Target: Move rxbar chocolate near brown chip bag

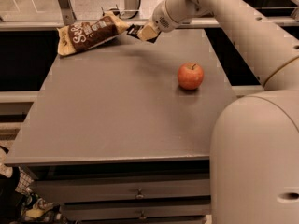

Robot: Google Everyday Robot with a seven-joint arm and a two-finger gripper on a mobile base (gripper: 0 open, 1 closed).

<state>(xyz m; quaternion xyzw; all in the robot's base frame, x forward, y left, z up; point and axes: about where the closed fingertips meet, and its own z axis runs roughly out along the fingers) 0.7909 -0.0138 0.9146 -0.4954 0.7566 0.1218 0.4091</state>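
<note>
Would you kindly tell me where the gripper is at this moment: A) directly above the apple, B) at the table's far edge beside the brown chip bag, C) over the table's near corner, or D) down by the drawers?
B: the gripper, holding the rxbar chocolate, is at the far edge of the table, just beside one end of the brown chip bag and well away from the apple.

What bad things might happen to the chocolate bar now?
The rxbar chocolate is at the claw, by the far edge of the table, so it might slip off the back. The claw is also close to the brown chip bag and might shove it.
</note>
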